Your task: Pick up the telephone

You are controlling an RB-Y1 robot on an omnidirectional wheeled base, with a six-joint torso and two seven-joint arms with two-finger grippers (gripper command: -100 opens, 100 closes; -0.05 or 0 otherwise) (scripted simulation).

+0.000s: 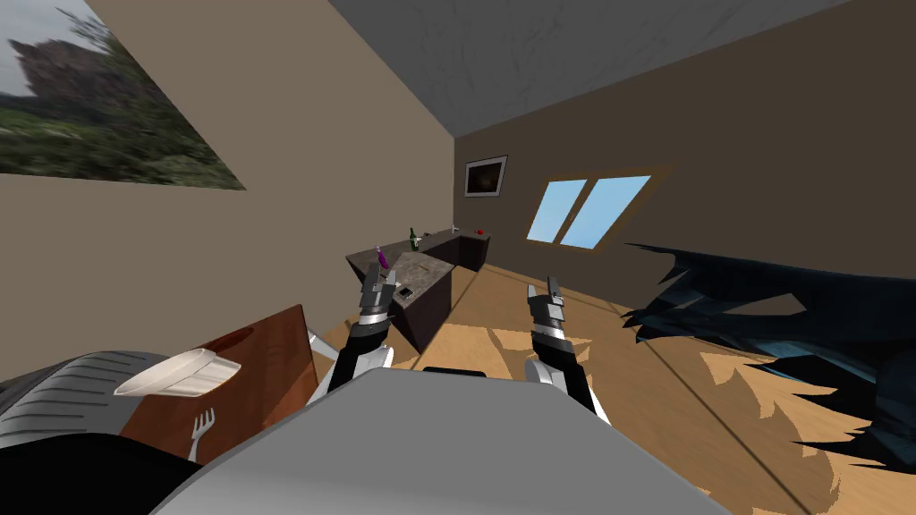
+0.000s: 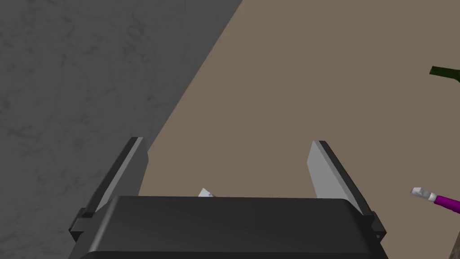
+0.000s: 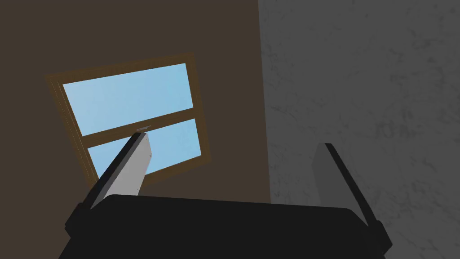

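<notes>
The telephone (image 1: pixel 405 292) lay flat on the counter (image 1: pixel 428 271), a small dark slab with a pale face, near the counter's end closest to me. My left gripper (image 1: pixel 379 279) hung over that same end of the counter, just beside the telephone in the head view; I could not tell how high above the top it sat. Through the left wrist camera that gripper (image 2: pixel 228 143) was released, its two fingers (image 2: pixel 321 171) spread wide with nothing between them, pointing up over the counter toward the tan wall.

Further along the counter from the telephone stood a purple bottle (image 1: pixel 380 257) with a white top, and past it a dark green bottle (image 1: pixel 412 238). Both also showed off to the side of the left gripper, the purple bottle nearer and the green one beyond. A small red thing (image 1: pixel 480 232) sat at the counter's far end.

My right gripper (image 1: pixel 542 286) was raised well clear of the counter, out over the wooden floor (image 1: pixel 626 375), and it too (image 3: pixel 235 140) was released and held nothing.

On the side of the counter nearer me, a brown table (image 1: pixel 268 349) carried a white bowl (image 1: pixel 183 373) and a white fork (image 1: pixel 203 429).
</notes>
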